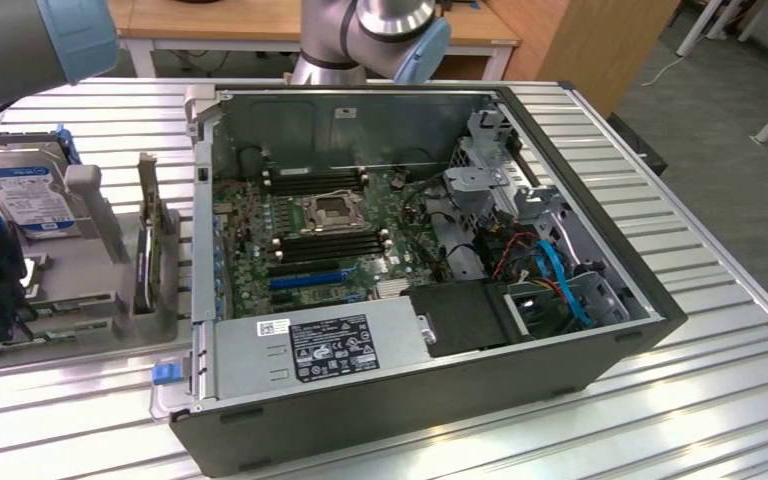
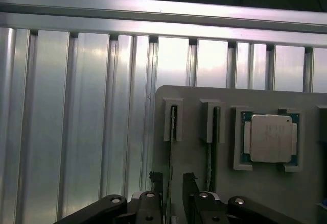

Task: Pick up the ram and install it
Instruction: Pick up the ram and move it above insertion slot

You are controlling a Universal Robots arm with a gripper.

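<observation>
Long thin green ram stick stands on edge in slot of grey plastic tray (on exterior view's left of open black computer case). Gripper part open, unclamped, fingers either side of stick, its long axis running straight away between them.

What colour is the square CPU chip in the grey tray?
Silver lid on a green board; the CPU chip shows best in the wrist view.

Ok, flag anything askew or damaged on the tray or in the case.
Nothing stands out. The ram and the second stick stand straight in their tray slots, the CPU sits square in its nest, and the open gripper straddles the ram. Nothing in the case looks loose.
</observation>
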